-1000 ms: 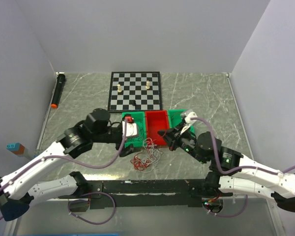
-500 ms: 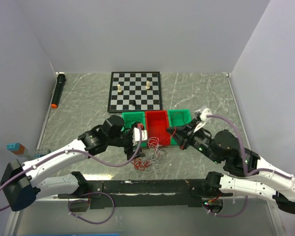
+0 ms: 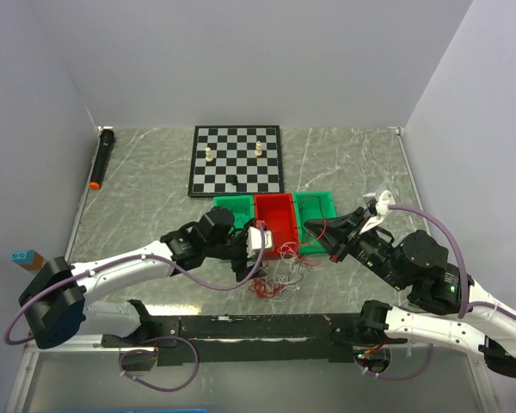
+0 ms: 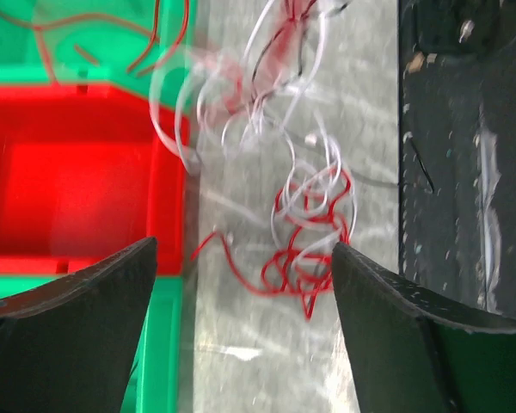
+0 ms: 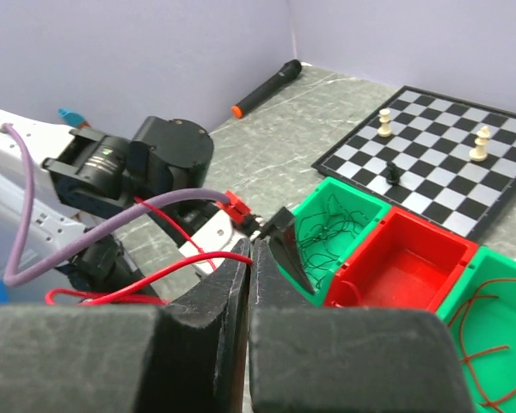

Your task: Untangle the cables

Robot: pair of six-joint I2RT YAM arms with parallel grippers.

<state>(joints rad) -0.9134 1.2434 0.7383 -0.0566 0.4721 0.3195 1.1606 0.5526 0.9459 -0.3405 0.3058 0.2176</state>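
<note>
Found left tool point(image 4: 245, 258) released, empty, hanging over cables point(image 4: 305, 232); tangle centred between its fingers, on near side of red bin point(image 4: 170, 215). Found right tool point(image 5: 249, 284) clenched on red cable point(image 5: 189, 263), farther right.

A grey marble-patterned table point(image 3: 138, 202) carries a chessboard point(image 3: 236, 160) at 12 o'clock. Two white chess pieces point(image 3: 208, 155) stand on it well apart, and a small black chess piece point(image 3: 232, 182) stands near its 6 o'clock edge. Just beside that edge a red bin point(image 3: 273, 215) sits between the left green bin point(image 3: 230, 205) and the right green bin point(image 3: 316, 205), touching both. A black cylinder with an orange tip point(image 3: 101, 158) lies at 10 o'clock by the wall.
</note>
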